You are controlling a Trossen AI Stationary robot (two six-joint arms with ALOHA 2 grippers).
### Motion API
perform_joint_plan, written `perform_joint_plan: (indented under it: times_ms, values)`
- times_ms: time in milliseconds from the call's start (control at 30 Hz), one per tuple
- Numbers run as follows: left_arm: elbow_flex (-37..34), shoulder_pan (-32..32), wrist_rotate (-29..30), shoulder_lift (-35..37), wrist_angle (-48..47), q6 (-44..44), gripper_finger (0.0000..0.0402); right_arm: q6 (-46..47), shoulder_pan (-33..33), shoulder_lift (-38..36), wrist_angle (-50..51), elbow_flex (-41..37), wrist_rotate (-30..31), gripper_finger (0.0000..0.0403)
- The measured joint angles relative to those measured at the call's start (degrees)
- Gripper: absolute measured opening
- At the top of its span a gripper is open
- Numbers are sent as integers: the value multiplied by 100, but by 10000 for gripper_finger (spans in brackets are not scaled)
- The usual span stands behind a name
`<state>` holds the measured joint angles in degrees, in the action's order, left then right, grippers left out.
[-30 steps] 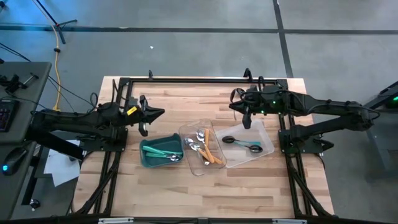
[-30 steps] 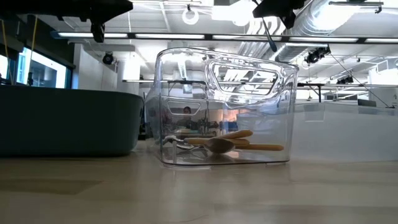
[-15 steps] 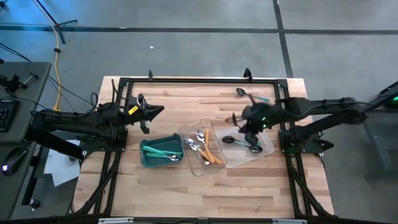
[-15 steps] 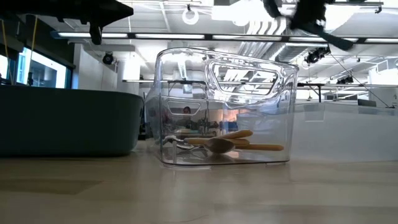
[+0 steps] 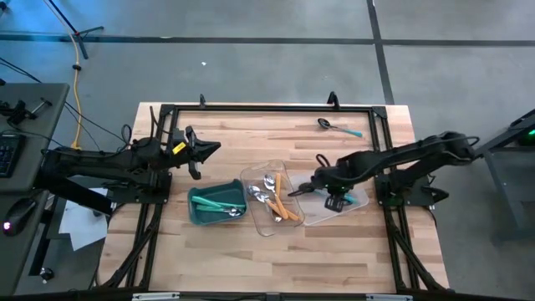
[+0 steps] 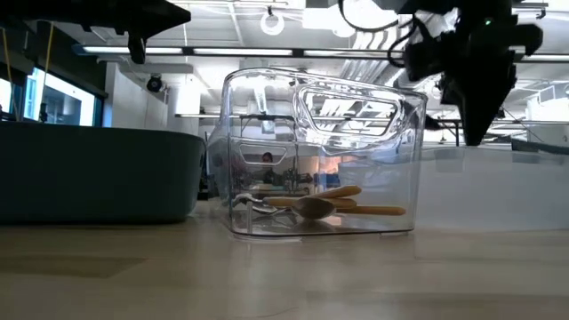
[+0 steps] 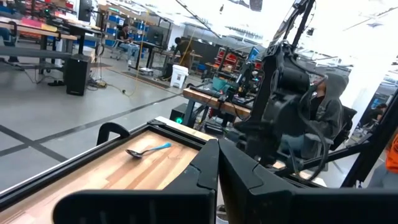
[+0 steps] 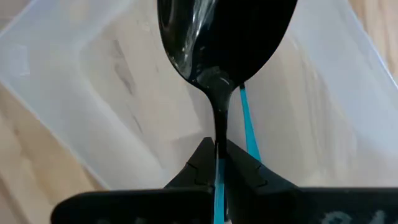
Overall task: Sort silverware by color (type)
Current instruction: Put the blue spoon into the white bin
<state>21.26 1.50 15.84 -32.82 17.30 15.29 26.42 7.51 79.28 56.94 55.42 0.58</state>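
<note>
My right gripper points down over the right clear tray, shut on a spoon with a black head and a teal handle. A second teal handle lies in that tray under the head. The middle clear tray holds silver-headed, orange-handled pieces. The teal bin holds teal-handled pieces. One teal-handled spoon lies on the wood at the far right. My left gripper waits shut above the table's left side. My right gripper pinches the spoon at its neck and upper handle between the two fingers. The handle runs back through the fingers, teal showing between them. The fingers come from above, pointing down. The spoon is held roughly level at about the tray's rim height.
Black frame rails run along the table's far edge and sides. Bare wood stretches across the near half. A person in a grey hood sits beyond the table's right end, behind my right arm.
My right gripper has swung from the table's far side toward the near edge and down over the right clear tray, tipping from a slant to point straight down with the black-headed spoon in its hold. The teal-handled spoon at the far right now shows.
</note>
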Motion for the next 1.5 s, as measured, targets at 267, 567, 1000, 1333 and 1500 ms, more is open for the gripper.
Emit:
perform_joint_plan:
  times_ms: [267, 567, 1000, 1333, 1500]
  values:
    - [0, 0, 9, 0, -49, -2, 0, -403, 0, 810, -595, 0, -115, 0]
    - [2, 0, 46, 0, -81, -2, 0, -507, -2, 1568, -777, -5, -184, 0]
    - [2, 0, 83, 0, -82, 0, 0, -486, 0, 1761, -989, -5, -212, 11]
    - [4, 0, 86, 0, -83, -3, 0, -230, 0, 1758, -1078, -5, -284, 13]
    - [4, 0, 87, 0, -83, -1, 0, -182, 0, 1758, -1098, -5, -287, 30]
